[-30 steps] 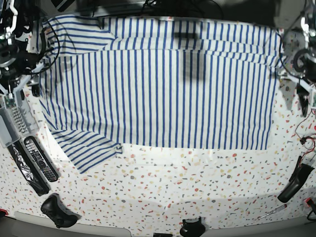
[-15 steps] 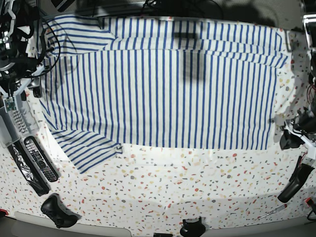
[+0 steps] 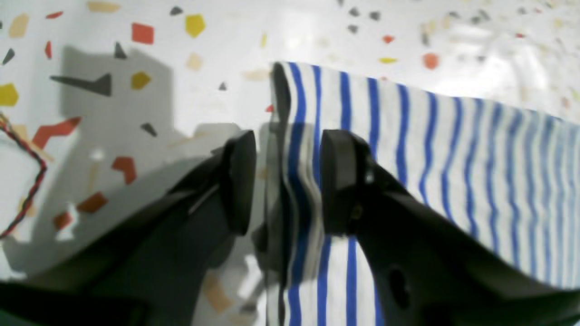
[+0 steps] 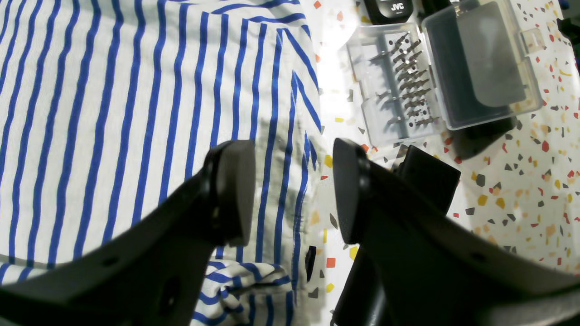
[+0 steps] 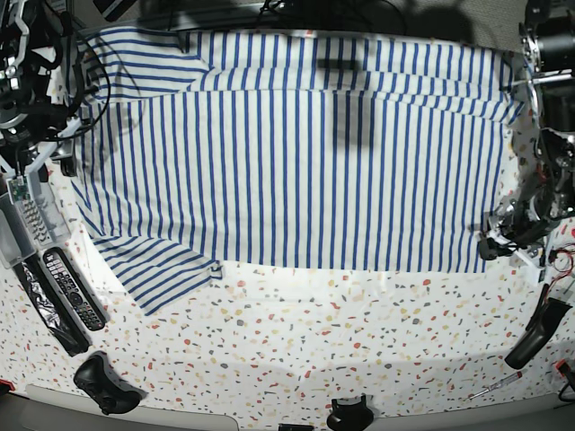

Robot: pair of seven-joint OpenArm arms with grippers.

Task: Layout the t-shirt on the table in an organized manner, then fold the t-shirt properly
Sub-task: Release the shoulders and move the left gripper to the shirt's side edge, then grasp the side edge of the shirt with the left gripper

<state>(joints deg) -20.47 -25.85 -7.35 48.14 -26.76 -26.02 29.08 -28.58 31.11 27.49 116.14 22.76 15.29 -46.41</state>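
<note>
The striped t-shirt lies spread flat across the far half of the table, one sleeve at the front left. My left gripper is at the shirt's front right hem corner. In the left wrist view the left gripper is open, low on the table, with its jaws on either side of the shirt's raised edge. My right gripper is at the shirt's left edge. In the right wrist view it is open above the shirt's edge, holding nothing.
A clear case of bits and a black JVC remote lie just beside the shirt's left edge. Remotes and a black controller sit front left. A black tool and a red-black wire lie at the right.
My left arm has come down from the far right corner to the shirt's front right hem corner. The right arm and the shirt have hardly moved.
</note>
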